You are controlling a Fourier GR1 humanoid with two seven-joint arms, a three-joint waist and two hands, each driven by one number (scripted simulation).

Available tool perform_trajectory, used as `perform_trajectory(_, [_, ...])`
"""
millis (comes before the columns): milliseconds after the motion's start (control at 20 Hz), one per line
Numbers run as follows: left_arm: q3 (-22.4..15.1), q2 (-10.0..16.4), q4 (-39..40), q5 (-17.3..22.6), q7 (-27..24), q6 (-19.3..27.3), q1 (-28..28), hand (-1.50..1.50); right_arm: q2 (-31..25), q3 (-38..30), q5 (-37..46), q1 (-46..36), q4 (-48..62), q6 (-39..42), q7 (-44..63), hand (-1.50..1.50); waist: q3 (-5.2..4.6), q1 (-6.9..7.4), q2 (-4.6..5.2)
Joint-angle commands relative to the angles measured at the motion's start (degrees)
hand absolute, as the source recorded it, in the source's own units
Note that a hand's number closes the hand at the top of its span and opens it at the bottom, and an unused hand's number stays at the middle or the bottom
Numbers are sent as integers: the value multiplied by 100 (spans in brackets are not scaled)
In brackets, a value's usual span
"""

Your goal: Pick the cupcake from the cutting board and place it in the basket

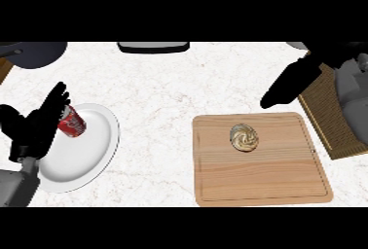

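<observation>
Cupcake (244,137) status, biggest stuff first: marble counter (179,87), then the wooden cutting board (259,175) at 4 o'clock, white plate (86,155) at 9, wicker basket (332,127) at 3. Right hand (291,85) hangs at 2 o'clock near the board's far corner, fingers straight, holding nothing. Left hand (45,121) rests open at 9, red can (72,122) just beside it on the plate. Cupcake sits on the board's upper middle.

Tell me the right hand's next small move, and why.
Probably lower the right hand toward the cupcake, ready to grasp. The cupcake sits untouched on the cutting board; the hand hangs empty past the board's far edge, and the basket stands just right of the board.
</observation>
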Motion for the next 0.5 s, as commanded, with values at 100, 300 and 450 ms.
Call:
perform_trajectory(100, [22, -52, -37, -11, 270, -60, -25, 0, -345, -510, -1337, 315, -581, 1098, 944, -150, -10, -2, 33])
perform_trajectory(300, [217, 15, 124, 1, -10, -312, 236, 0, -634, -879, -2106, 881, -1219, 1081, 1038, -150, -12, 4, 39])
perform_trajectory(450, [101, -192, 64, -194, 172, -125, 46, 0, -1003, -1371, -2542, 1425, -1962, 918, 1061, -150, -9, -19, 39])
